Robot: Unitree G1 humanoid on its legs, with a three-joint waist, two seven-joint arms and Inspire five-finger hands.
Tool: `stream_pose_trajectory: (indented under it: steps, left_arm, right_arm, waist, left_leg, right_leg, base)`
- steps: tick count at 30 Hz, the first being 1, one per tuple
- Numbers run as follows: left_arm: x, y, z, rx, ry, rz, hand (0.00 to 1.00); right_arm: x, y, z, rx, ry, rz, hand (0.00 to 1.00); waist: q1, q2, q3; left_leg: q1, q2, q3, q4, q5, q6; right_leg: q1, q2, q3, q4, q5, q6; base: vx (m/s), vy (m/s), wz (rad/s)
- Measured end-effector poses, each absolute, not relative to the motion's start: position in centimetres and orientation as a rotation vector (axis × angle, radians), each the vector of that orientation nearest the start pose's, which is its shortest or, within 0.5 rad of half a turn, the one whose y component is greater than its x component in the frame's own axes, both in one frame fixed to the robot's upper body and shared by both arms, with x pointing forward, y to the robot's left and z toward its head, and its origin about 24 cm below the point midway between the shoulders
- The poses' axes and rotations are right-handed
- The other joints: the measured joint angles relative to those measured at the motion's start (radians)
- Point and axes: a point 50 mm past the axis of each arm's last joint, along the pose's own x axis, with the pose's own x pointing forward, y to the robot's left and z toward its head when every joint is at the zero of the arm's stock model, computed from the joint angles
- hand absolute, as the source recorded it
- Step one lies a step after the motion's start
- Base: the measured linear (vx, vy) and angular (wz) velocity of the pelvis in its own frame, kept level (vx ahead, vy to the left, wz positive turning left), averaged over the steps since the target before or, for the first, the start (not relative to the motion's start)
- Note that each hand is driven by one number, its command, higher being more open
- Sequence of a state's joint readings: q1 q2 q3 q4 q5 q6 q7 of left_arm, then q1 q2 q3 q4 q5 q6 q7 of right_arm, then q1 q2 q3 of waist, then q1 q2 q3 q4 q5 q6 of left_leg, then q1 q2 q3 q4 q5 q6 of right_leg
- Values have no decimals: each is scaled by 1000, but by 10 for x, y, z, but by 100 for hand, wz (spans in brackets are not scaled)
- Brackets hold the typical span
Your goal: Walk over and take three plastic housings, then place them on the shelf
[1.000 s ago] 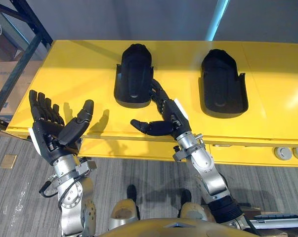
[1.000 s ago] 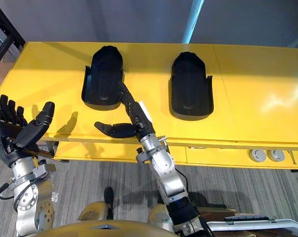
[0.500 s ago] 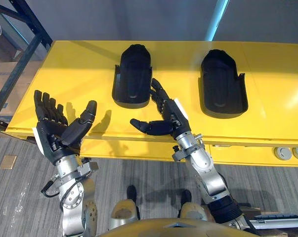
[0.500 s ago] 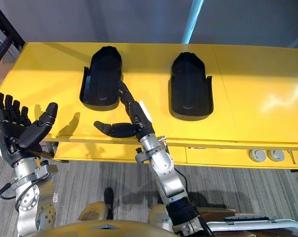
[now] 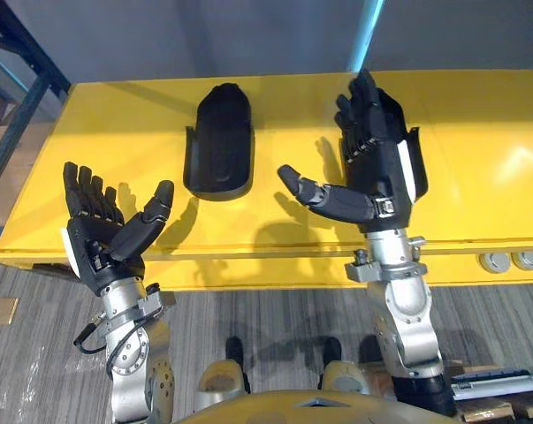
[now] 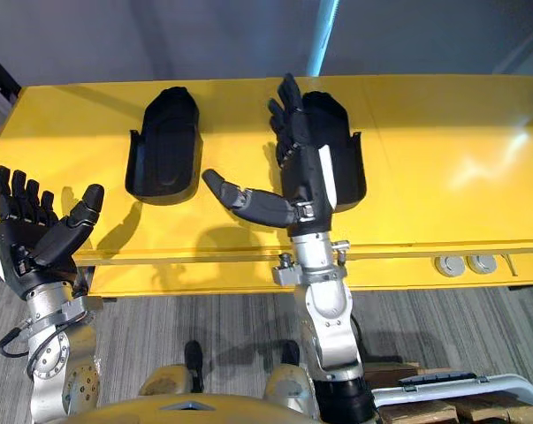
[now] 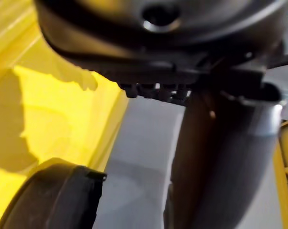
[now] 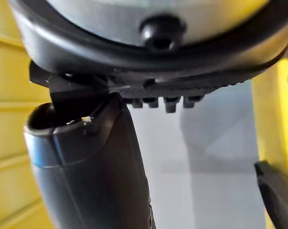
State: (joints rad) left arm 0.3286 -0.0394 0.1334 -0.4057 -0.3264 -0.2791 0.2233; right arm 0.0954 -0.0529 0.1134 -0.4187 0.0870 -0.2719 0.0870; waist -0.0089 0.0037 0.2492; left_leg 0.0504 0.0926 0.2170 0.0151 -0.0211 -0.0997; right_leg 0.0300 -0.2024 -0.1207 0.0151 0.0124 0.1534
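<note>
Right hand (image 6: 301,168) hangs over the right housing (image 6: 347,163) on the yellow table (image 5: 478,132), fingers straight and splayed, empty. The housing's long axis runs front-to-back, in line with the fingers (the hand should go past to its right side). Left housing (image 5: 218,141) lies mid-table. Left hand (image 5: 102,234) is spread and empty at the table's front edge.

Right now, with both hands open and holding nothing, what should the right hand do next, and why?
Probably move the right hand past the right housing to its right side. The hand is open and overlaps that housing in the head views; the left housing lies farther off on the yellow table, nearer the open left hand.
</note>
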Motion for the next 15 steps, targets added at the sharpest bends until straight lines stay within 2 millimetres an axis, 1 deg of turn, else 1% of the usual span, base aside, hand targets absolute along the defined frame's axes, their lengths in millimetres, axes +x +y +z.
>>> stream_pose_trajectory:
  steps: [2, 3, 7, 11, 12, 13, 15]
  left_arm:
    - [173, 211, 87, -318, -368, 465, 100]
    - [173, 212, 87, -327, -364, 467, 100]
    - [171, 212, 86, -325, -366, 467, 100]
    - [171, 213, 88, -327, -384, 478, 100]
    - [171, 213, 87, -329, -382, 487, 100]
    - [171, 213, 87, -334, -381, 500, 100]
    - [169, 214, 86, -336, -383, 520, 100]
  right_arm:
    - [206, -141, 129, 30, -543, 191, 100]
    - [202, -146, 123, 11, -510, 197, 100]
    - [193, -158, 110, -49, -440, 209, 100]
    - [187, -163, 108, -73, -417, 245, 100]
    - [183, -165, 108, -60, -416, 247, 100]
    - [178, -169, 109, -49, -417, 248, 100]
    - [172, -171, 113, -47, -427, 252, 100]
  waist:
    - [-6, -9, -5]
    - [-22, -15, -6]
    - [-39, -18, -7]
    - [-51, -20, -13]
    - [-53, -18, -18]
    - [-62, -17, -25]
    - [-72, -19, -30]
  left_leg:
    - [3, 7, 25, 1, -7, -4]
    - [6, 10, 30, 1, -9, -6]
    - [13, 23, 62, 16, -25, -12]
    - [27, 32, 103, 18, -32, -17]
    - [30, 35, 112, 20, -36, -18]
    - [31, 38, 118, 28, -42, -19]
    - [37, 42, 133, 40, -50, -21]
  right_leg:
    - [-13, 9, 27, -2, 6, -2]
    - [-13, 13, 31, -3, 7, -3]
    - [-18, 26, 60, -10, 16, -4]
    - [-18, 37, 99, -37, 35, 0]
    - [-18, 39, 104, -40, 39, 2]
    - [-18, 42, 107, -40, 42, 6]
    - [-18, 45, 127, -40, 43, 9]
  base:
    - [5, 0, -35]
    - [7, -2, -21]
    - [1, -7, -24]
    - [-12, -8, -31]
    - [-13, -8, -24]
    - [-11, -6, -20]
    - [-13, 1, -23]
